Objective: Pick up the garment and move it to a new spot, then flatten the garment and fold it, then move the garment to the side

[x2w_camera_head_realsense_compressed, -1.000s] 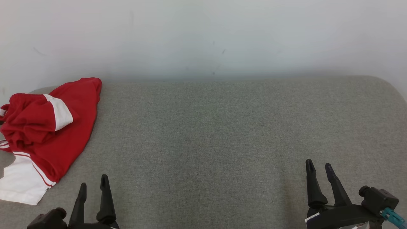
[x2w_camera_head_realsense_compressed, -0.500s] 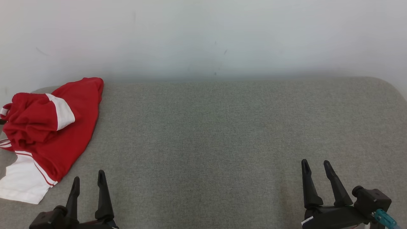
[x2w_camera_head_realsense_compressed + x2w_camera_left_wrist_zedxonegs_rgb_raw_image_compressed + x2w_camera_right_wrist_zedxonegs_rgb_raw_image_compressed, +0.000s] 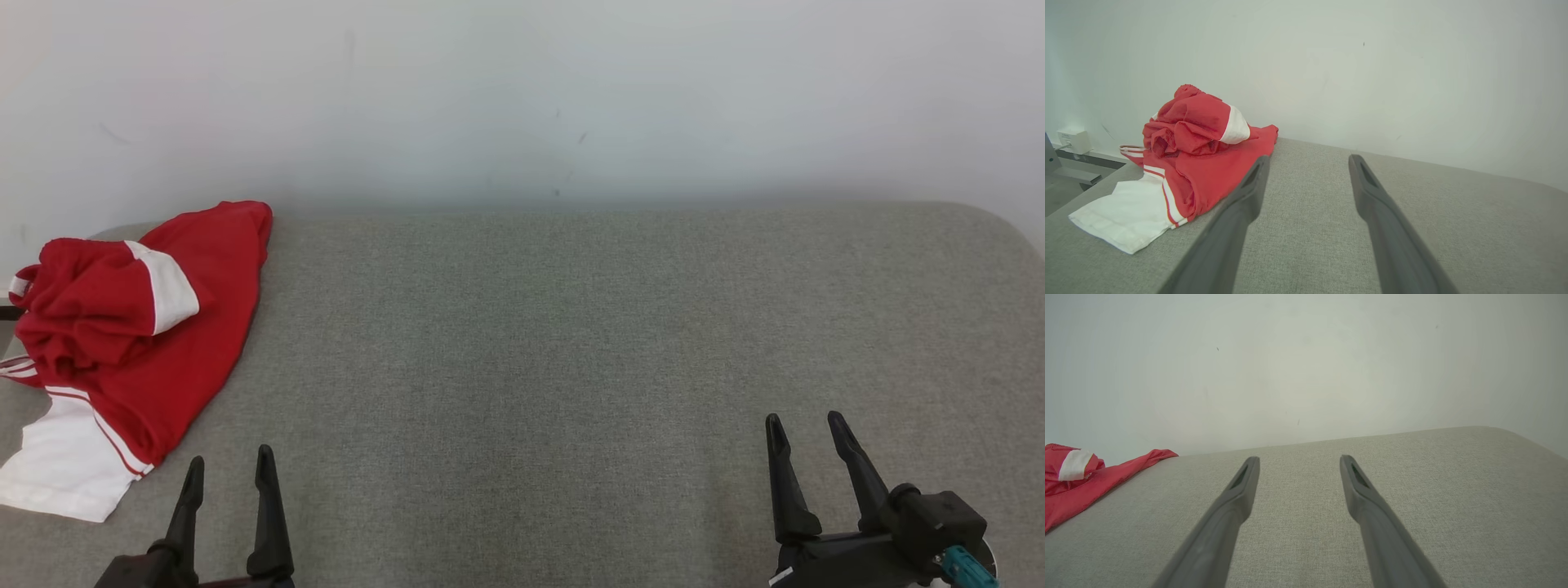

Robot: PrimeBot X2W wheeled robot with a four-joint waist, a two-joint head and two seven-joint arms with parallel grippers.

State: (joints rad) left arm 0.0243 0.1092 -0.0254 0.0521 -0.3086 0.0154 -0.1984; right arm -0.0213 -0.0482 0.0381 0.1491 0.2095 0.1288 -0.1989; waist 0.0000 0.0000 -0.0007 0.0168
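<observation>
A red garment (image 3: 139, 327) with white panels lies crumpled at the far left of the grey fabric surface (image 3: 571, 343); it also shows in the left wrist view as the garment (image 3: 1200, 163) and at the left edge of the right wrist view as the garment (image 3: 1081, 482). My left gripper (image 3: 229, 465) stands open at the lower left, just right of the garment's white hem and apart from it. At the lower right, my right gripper (image 3: 804, 429) is open with nothing between its fingers, far from the garment.
A pale wall (image 3: 522, 98) runs along the back of the surface. The surface's right end (image 3: 1004, 229) is rounded. Past the left edge stand a small white box (image 3: 1071, 141) and a metal frame (image 3: 1081, 167).
The head view has shifted slightly, moving the garment a little right in the picture. Both grippers have risen slightly and stay open.
</observation>
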